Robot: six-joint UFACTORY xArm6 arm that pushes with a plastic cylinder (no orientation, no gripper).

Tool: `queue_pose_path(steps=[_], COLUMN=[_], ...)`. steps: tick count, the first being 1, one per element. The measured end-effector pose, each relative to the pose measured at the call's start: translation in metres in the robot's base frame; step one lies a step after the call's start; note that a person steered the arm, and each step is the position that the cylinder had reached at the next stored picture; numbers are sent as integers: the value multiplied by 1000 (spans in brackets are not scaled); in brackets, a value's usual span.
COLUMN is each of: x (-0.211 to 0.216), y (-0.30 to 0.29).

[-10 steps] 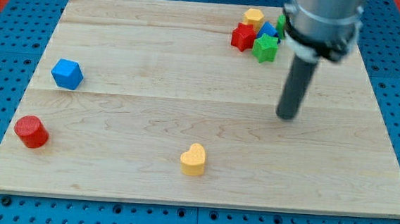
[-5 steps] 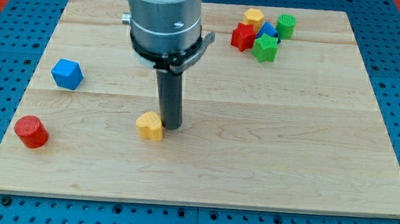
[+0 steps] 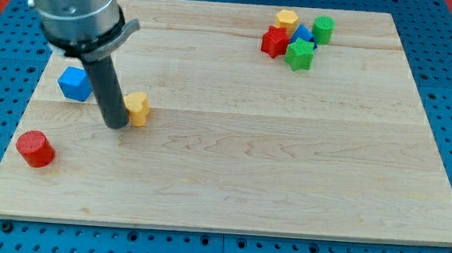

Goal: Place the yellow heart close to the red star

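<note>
The yellow heart lies on the wooden board's left half. My tip stands just left of it, touching or nearly touching its left side. The red star sits far off at the view's top right, in a cluster with other blocks. The rod rises from the tip to the arm's grey body at the view's top left.
A yellow block, a blue block, a green star and a green cylinder crowd the red star. A blue block lies left of the rod. A red cylinder sits near the board's left edge.
The yellow heart has moved from the board's lower middle up and to the left. My tip has swung from the right side to the heart's right, then to its left.
</note>
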State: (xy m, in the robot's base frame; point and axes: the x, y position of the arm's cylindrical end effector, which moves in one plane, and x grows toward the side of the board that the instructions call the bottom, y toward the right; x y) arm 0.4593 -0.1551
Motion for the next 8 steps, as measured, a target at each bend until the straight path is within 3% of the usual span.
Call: queue_pose_path(steps=[1, 3, 6, 7, 8], x=[-41, -9, -109, -123, -103], y=[4, 41, 221, 216, 188])
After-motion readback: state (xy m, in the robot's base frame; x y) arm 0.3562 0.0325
